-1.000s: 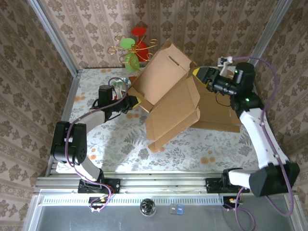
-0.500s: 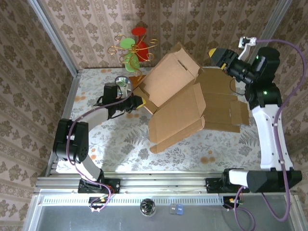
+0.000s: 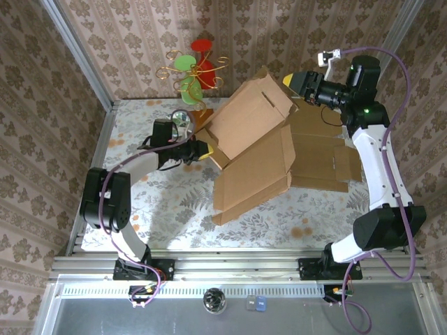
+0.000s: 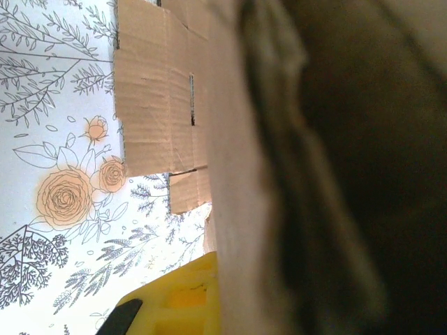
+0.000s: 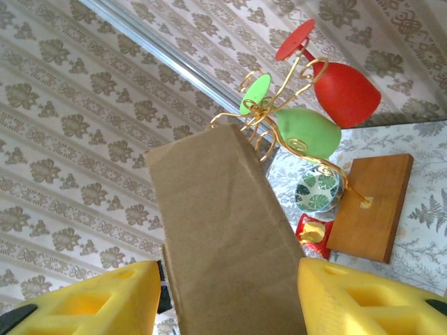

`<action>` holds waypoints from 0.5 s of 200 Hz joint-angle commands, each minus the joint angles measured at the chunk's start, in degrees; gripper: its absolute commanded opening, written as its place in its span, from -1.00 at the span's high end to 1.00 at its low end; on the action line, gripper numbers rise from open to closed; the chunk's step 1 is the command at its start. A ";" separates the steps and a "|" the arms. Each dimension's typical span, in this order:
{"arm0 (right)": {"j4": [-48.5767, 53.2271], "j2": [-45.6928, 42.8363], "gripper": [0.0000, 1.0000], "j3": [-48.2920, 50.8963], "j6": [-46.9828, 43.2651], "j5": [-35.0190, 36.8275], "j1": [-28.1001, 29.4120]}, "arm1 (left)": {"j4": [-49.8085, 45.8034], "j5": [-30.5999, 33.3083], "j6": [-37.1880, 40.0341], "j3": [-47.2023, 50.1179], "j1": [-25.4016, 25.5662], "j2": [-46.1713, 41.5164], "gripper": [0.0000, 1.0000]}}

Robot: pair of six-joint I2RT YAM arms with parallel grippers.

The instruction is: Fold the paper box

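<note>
Ahead of the right hand [image 3: 296, 83], past its fingertips, a gold wire stand [image 5: 276, 115] carries a red glass [image 5: 343, 89] and a green glass [image 5: 307, 134], both tipped over sideways. The stand rises from a wooden block [image 5: 369, 204] on the floral counter [image 5: 427, 209]. Just beside the block sit a small leaf-patterned bowl [image 5: 318, 192] and a red packet [image 5: 312, 234]. Patterned wallpaper [image 5: 77, 112] and a metal post [image 5: 164, 52] stand behind them. Well behind the hand, past the counter's near edge, lie a round dark thing [image 3: 214, 301] and small blue bits [image 3: 257, 303].

top cam looks down from above the near edge; both wrist cams sit close on the paper box [image 3: 251, 132], right one facing far-left.
</note>
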State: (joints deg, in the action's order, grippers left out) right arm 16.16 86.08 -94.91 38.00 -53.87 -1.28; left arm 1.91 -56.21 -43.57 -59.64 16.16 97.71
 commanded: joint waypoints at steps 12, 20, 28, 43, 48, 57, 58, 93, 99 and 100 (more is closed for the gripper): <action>1.03 1.51 -0.08 -2.15 -2.40 -3.44 0.22 | -1.56 -3.20 2.07 -3.12 0.36 0.86 1.00; 1.57 1.78 -0.06 -2.29 -2.99 -3.20 0.22 | -1.64 -3.21 2.05 -3.29 0.32 1.04 1.00; 2.04 2.05 -0.05 -2.55 -3.69 -3.02 0.18 | -1.84 -3.30 2.14 -3.57 0.36 1.16 1.00; 3.64 2.59 -0.04 -3.29 -5.06 -1.98 0.05 | -2.14 -3.25 2.42 -3.95 0.35 1.33 1.00; 4.04 2.84 -0.03 -3.46 -5.56 -1.64 -0.08 | -2.22 -3.36 2.42 -4.02 0.39 1.41 1.00; 4.27 3.01 -0.04 -3.75 -5.99 -1.03 -0.47 | -2.29 -3.51 2.54 -4.06 0.37 1.43 1.00; 4.29 3.03 -0.04 -3.77 -6.04 -1.00 -0.52 | -2.28 -3.49 2.53 -4.03 0.37 1.47 1.00; 1.81 4.34 -0.04 -4.49 -4.17 -2.36 -1.27 | -2.54 -3.61 2.71 -3.92 0.37 1.50 1.00; 1.08 4.68 -0.04 -4.33 -3.59 -3.11 -1.18 | -2.54 -3.57 2.76 -3.95 0.40 1.58 1.00; 1.03 4.74 -0.04 -4.32 -3.53 -3.19 -1.14 | -2.53 -3.57 2.73 -3.93 0.38 1.55 1.00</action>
State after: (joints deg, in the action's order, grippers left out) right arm 18.46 89.54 -97.10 34.24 -54.72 -2.28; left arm -0.47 -57.23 -42.19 -62.04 16.16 98.65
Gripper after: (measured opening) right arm 0.520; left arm 0.060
